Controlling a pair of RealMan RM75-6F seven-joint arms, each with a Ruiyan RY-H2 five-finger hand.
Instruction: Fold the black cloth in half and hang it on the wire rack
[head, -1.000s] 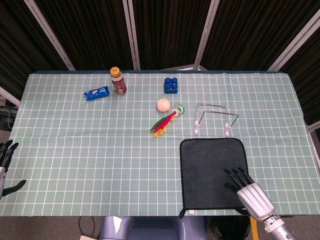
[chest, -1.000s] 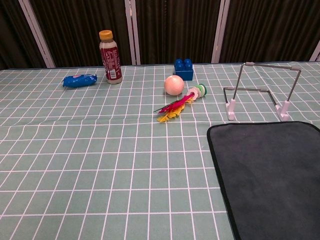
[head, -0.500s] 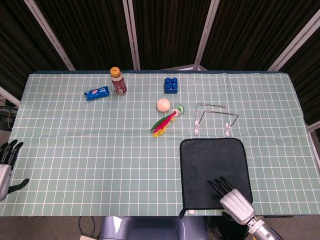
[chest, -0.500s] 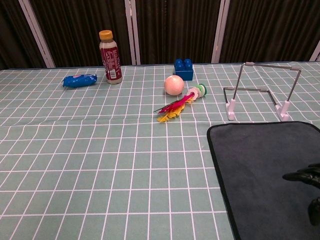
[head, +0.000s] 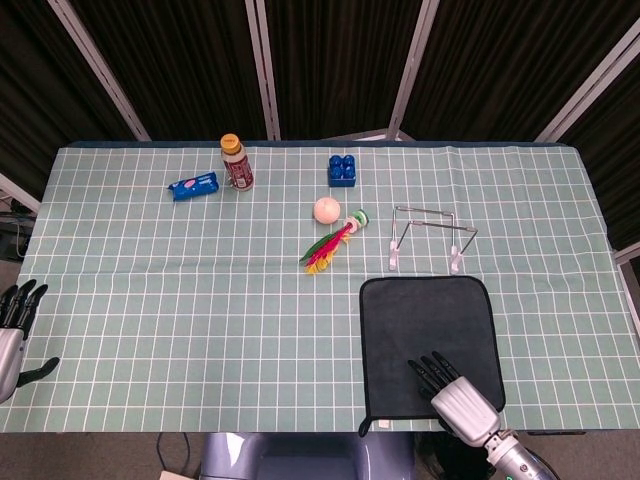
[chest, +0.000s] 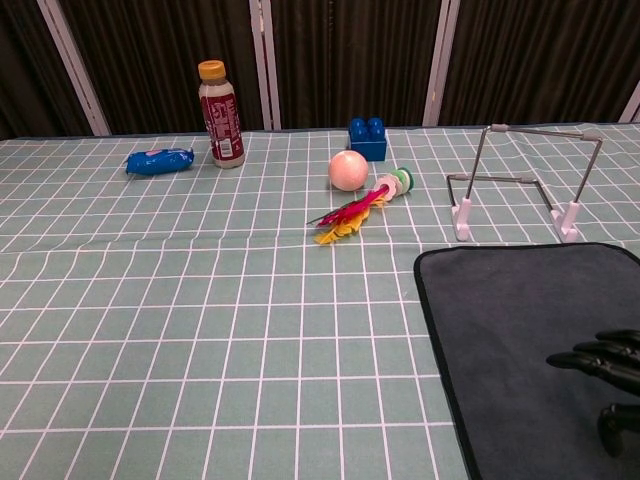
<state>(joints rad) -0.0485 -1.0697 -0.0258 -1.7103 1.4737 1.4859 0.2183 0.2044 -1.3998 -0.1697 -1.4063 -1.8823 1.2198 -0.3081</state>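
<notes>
- On the surface (head: 150, 300), near the front right: one black cloth (head: 425, 330), lying flat just before one wire rack (head: 430, 235).
- Over the cloth's near edge: right hand (head: 455, 395), fingers (chest: 590, 360) spread, holding nothing.
- At the far left edge: left hand (head: 12, 330) (fingers apart, empty).
- Farther back: one bottle (head: 236, 162), one ball (head: 326, 210).

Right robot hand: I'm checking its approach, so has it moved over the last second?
Yes. The right robot hand slid left over the black cloth, away from its right edge, toward the near-left corner.
</notes>
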